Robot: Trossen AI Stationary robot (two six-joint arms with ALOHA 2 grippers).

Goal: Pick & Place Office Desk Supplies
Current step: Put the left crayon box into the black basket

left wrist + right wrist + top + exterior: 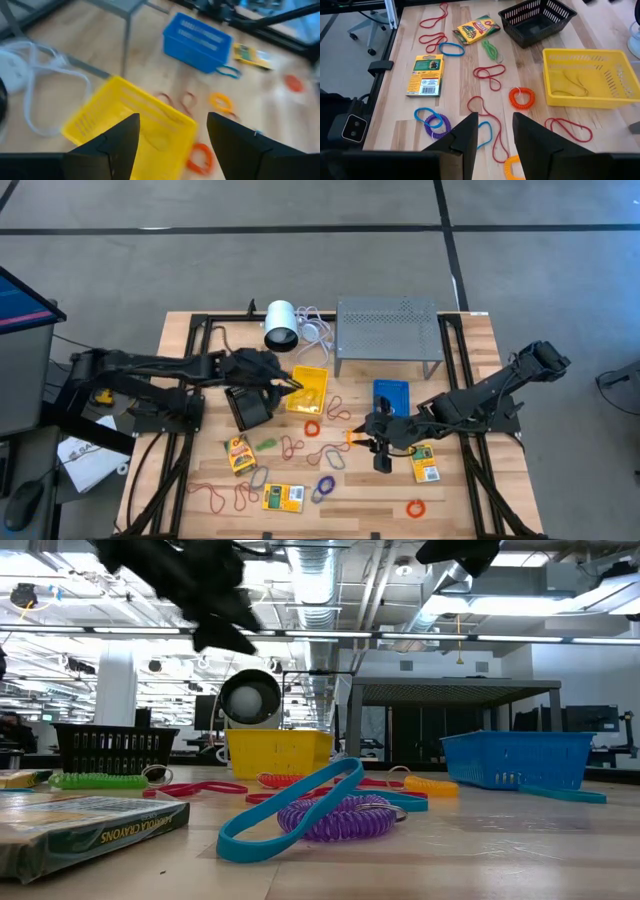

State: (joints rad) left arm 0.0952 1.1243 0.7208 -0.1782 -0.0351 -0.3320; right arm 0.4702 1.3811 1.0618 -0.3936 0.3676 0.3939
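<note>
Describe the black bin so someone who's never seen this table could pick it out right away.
Start at the grey metal stand at the table's far edge, then move to the yellow bin in front of its left leg. The black bin sits just left of that, under the left arm. It is the only dark mesh bin; the others are yellow and blue.

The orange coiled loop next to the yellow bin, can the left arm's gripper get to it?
Probably yes. The left gripper hangs open above the yellow plastic bin, and the orange coiled loop lies just beyond the bin on bare wood with nothing over it.
</note>
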